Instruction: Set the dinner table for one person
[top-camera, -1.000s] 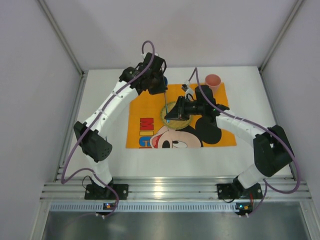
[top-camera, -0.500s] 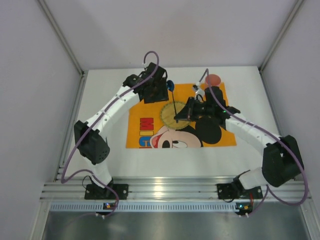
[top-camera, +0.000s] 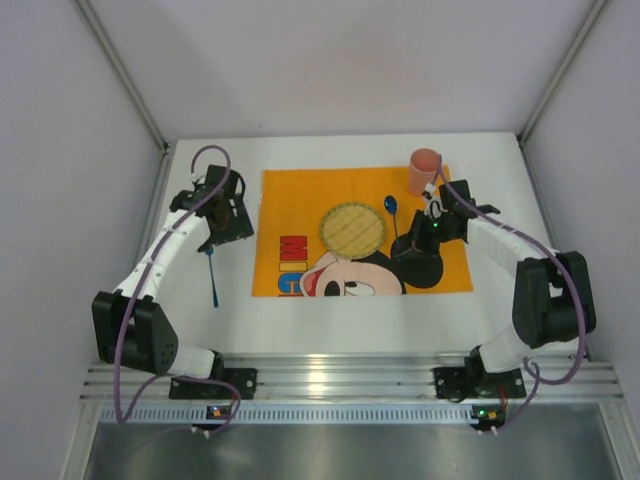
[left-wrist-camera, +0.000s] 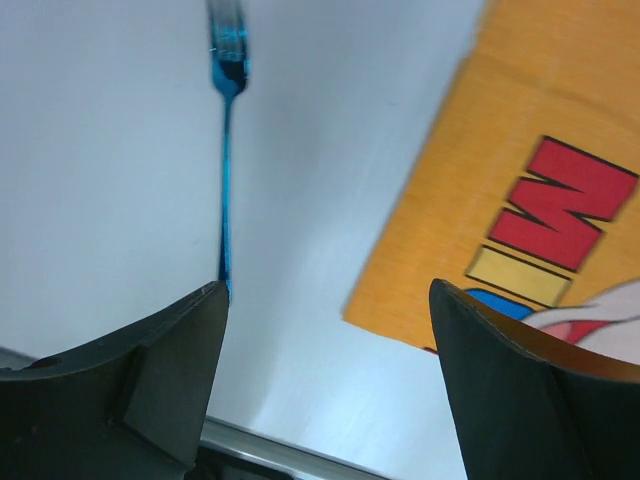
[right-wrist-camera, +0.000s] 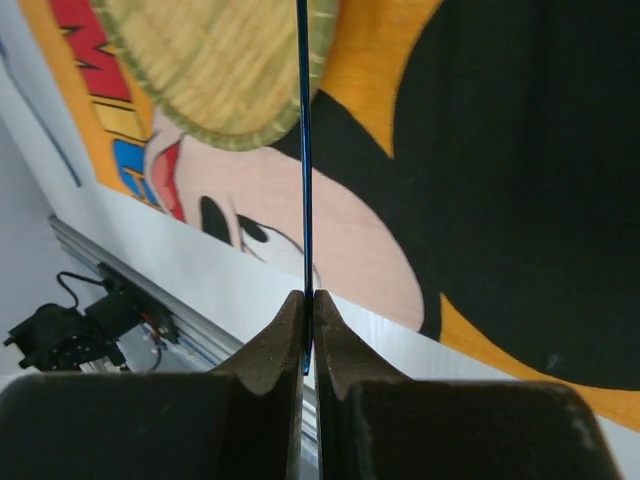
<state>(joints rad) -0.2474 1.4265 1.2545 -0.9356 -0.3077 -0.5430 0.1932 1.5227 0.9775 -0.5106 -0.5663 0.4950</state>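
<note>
The large flat white rectangular tabletop spreads under both arms, with the orange Mickey Mouse cloth placemat at its middle. Left of the placemat, the left gripper hangs over bare tabletop, fingers spread apart, elbow bent outward. A thin blue fork lies below it, its handle end hidden behind one finger. A round woven yellow-green mat sits on the placemat. Over the placemat's right part, the right gripper pinches a slim blue spoon, seen edge-on from the wrist. A pink cup stands at the placemat's far right corner.
</note>
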